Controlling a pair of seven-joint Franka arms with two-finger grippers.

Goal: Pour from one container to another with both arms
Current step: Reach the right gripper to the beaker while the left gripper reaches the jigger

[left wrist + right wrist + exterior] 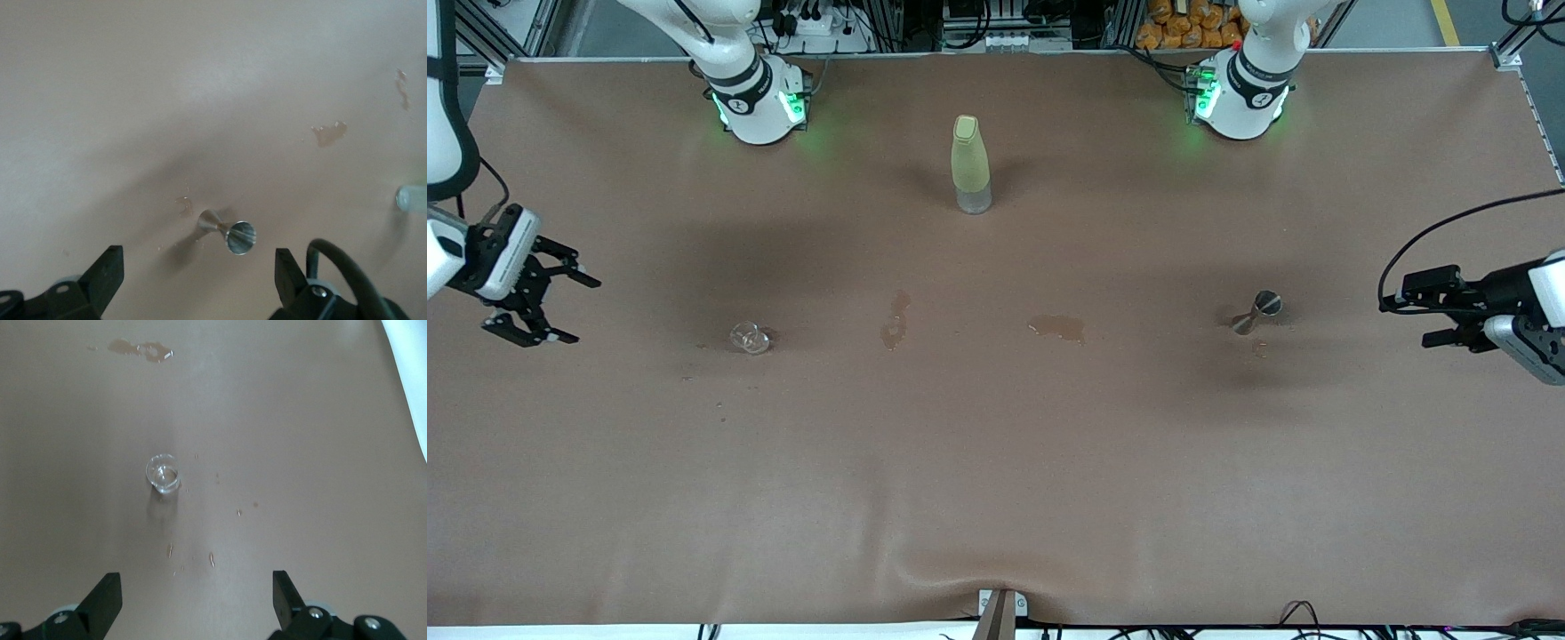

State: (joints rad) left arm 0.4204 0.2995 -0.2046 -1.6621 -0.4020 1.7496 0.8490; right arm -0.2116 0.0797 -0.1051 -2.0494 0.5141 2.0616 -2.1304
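Note:
A small clear glass point(750, 337) point(163, 473) stands on the brown table toward the right arm's end. A metal jigger point(1257, 312) point(230, 233) stands toward the left arm's end. A yellow-green bottle point(970, 164) stands upright midway between the two bases, nearer the front camera than both. My right gripper point(583, 309) point(197, 600) hangs open and empty at its end of the table, apart from the glass. My left gripper point(1409, 322) point(198, 280) hangs open and empty at the other end, short of the jigger.
Two wet spills point(1056, 328) point(895, 320) mark the table between the glass and the jigger. Small droplets lie around the glass. The bottle's base point(412, 199) shows at the edge of the left wrist view. The table's white edge point(410, 373) shows in the right wrist view.

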